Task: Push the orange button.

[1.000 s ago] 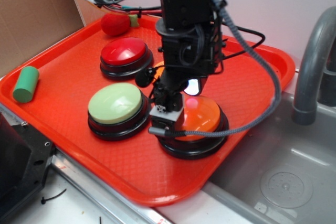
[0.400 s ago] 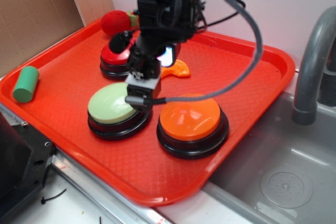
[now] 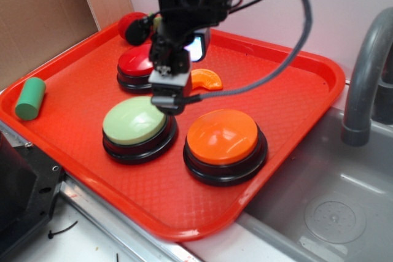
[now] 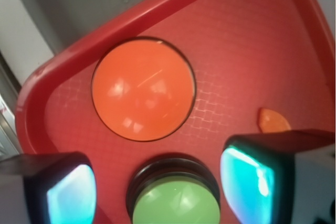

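i'm looking at a red tray (image 3: 295, 84) that fills most of the exterior view, set beside a grey sink (image 3: 331, 200) with a curved faucet (image 3: 363, 72) on the right and brown cardboard (image 3: 37, 16) behind on the left. the arm (image 3: 187, 4) comes down from the top of that view, black, with cables looping off it. the tool (image 3: 169, 97) hangs above the tray between the red button (image 3: 132, 64) and the pale green button (image 3: 134, 121), its tip over the green dome's far edge; i can't tell whether it touches it. in the wrist view the two fingers (image 4: 249, 174) stand well apart with nothing between them, so the tool is released, and their inner faces glow cyan. the orange button (image 3: 222, 136) sits on its black base at the near right part of the tray, just beside the green one and apart from the tool; in the wrist view its dome (image 4: 143, 88) lies clear ahead of the fingers, close to the tray rim. a red ball (image 3: 130, 24) rests at the far left corner. a green cylinder (image 3: 29, 98) lies on the left rim. an orange slice (image 3: 206, 79) lies flat beside the red button.
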Robot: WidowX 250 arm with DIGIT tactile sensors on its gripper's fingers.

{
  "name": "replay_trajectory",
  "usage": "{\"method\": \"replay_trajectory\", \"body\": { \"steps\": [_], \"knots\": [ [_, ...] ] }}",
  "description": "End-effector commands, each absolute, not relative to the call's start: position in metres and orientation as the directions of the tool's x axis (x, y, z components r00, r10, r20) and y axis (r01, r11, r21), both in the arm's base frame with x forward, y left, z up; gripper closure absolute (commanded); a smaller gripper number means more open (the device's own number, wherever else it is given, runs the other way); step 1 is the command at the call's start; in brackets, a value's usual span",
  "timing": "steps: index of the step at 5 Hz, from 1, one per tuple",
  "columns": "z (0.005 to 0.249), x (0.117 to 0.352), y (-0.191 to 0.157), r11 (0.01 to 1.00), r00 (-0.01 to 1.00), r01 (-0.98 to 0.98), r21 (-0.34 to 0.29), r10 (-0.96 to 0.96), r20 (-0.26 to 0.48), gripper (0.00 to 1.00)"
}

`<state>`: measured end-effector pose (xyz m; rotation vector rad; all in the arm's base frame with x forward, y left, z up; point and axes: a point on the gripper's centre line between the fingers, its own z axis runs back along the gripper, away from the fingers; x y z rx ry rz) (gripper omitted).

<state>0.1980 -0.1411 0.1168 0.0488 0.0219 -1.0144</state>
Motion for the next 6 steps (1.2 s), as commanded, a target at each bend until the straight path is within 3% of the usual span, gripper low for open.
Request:
{"method": "replay_trajectory", "body": {
  "steps": [1, 2, 4, 6],
  "knots": [
    [0.139, 0.188, -0.152, 0.58, 0.578, 0.813, 0.051, -0.815, 0.045, 0.0],
    [0.143, 0.189, -0.153, 0.64, 0.64, 0.768, 0.031, -0.768, 0.005, 0.0],
    [0.153, 0.187, -0.142, 0.726, 0.726, 0.687, 0.015, -0.688, 0.014, 0.0],
    [0.162, 0.184, -0.141, 0.746, 0.745, 0.666, 0.034, -0.666, 0.032, 0.0]
  ]
}}
